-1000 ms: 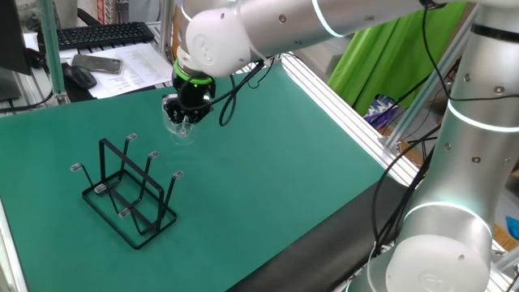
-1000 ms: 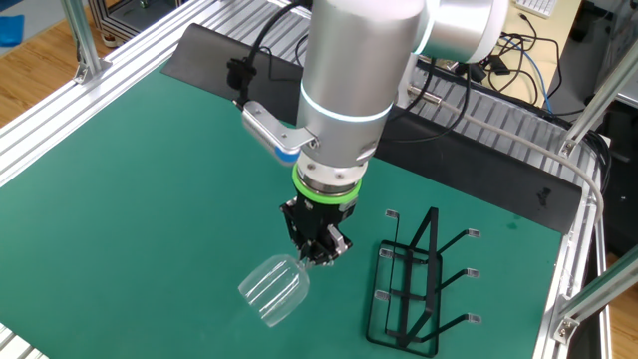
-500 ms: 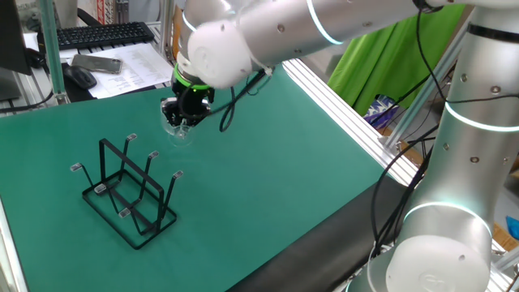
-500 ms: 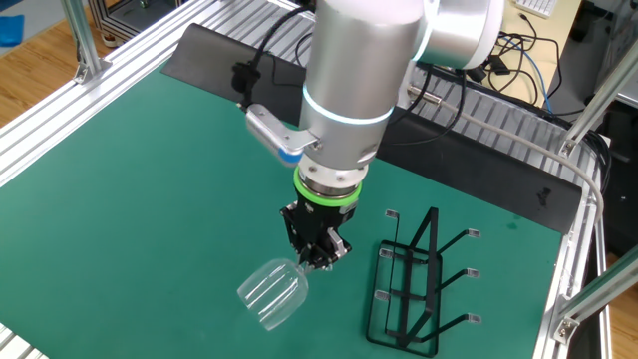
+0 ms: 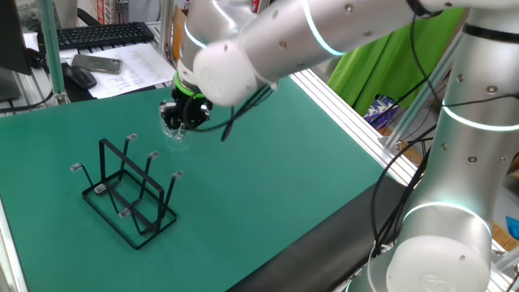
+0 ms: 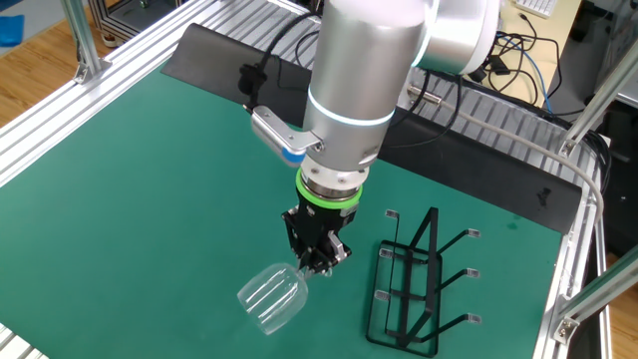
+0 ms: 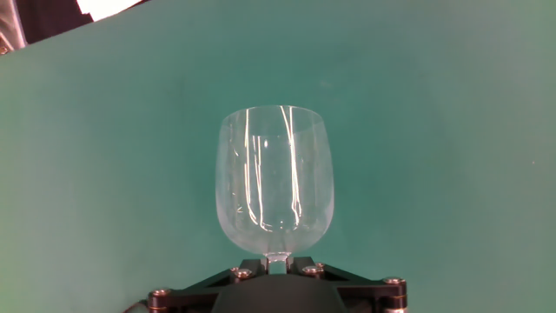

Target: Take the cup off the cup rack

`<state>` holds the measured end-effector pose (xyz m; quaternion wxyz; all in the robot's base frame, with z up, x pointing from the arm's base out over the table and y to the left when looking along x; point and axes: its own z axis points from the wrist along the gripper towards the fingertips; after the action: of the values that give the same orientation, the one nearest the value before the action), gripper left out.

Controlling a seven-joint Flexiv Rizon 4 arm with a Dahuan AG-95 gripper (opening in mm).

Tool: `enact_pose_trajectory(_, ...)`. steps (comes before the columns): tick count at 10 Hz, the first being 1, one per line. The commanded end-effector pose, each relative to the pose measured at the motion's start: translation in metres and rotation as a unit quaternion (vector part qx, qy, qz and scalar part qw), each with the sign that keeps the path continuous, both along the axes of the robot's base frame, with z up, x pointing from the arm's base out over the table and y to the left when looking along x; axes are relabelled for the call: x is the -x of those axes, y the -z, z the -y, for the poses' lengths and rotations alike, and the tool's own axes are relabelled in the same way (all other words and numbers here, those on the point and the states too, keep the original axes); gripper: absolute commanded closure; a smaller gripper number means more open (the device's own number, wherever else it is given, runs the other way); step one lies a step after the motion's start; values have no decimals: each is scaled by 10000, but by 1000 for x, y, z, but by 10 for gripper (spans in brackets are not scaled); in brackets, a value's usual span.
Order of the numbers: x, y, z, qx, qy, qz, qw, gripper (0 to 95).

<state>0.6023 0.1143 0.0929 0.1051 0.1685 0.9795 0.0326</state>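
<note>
My two fixed cameras watch the green surface (image 5: 268, 186) from opposite sides, high up — my hand camera peers close along the fingers.

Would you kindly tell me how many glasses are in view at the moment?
1. The glass is held by its stem in the hand, beside the rack, not on it. No other glass shows.

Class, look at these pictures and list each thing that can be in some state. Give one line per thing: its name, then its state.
Cup: off the rack, held by its stem, bowl pointing away from the gripper, empty.
Gripper: shut on the cup's stem, pointing steeply down over the mat.
Cup rack: standing upright on the mat beside the gripper, prongs bare, nothing hanging on it.
</note>
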Motion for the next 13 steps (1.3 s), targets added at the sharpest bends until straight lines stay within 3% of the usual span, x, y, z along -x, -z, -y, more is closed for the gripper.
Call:
enact_pose_trajectory(1,2,0,1,0,31,55,10000,950)
enact_pose_trajectory(5,1,2,0,14,16,47,10000,950)
enact_pose_trajectory(7,1,2,0,17,-115,-198,9997,950)
enact_pose_trajectory(8,1,2,0,-163,-172,-428,9988,950)
enact_pose_trajectory(9,1,2,0,-330,-122,-459,9983,950)
enact_pose_trajectory(13,1,2,0,-266,-153,-451,9985,950)
